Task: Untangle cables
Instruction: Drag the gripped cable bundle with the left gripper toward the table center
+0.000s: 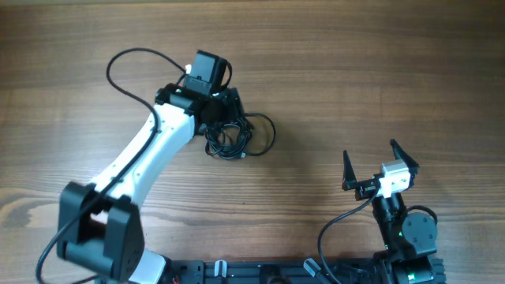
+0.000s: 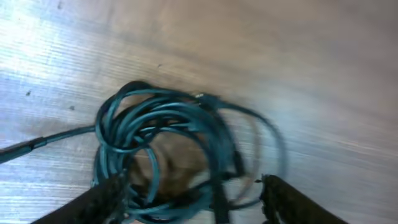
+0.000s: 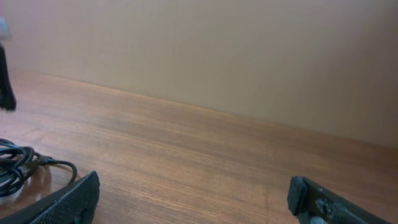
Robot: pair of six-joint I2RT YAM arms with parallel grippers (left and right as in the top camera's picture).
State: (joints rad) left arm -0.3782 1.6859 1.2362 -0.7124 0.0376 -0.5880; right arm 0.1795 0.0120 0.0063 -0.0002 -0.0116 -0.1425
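The cables (image 1: 233, 139) lie as a small knotted bundle of thin black cord on the wooden table, with one loose loop reaching right. My left gripper (image 1: 225, 110) hangs right over the bundle's upper edge. In the left wrist view the bundle (image 2: 168, 149) shows as dark teal coils, and my open left gripper (image 2: 193, 196) has one finger on each side of the coils' lower part, which lie between the fingers. My right gripper (image 1: 369, 164) is open and empty near the front right. The right wrist view shows part of the cables (image 3: 18, 165) at far left.
The left arm's own thick black wire (image 1: 130, 71) arcs over the table at the back left. The table's wooden surface (image 1: 379, 71) spreads to the right. The arm bases stand at the front edge (image 1: 237, 272).
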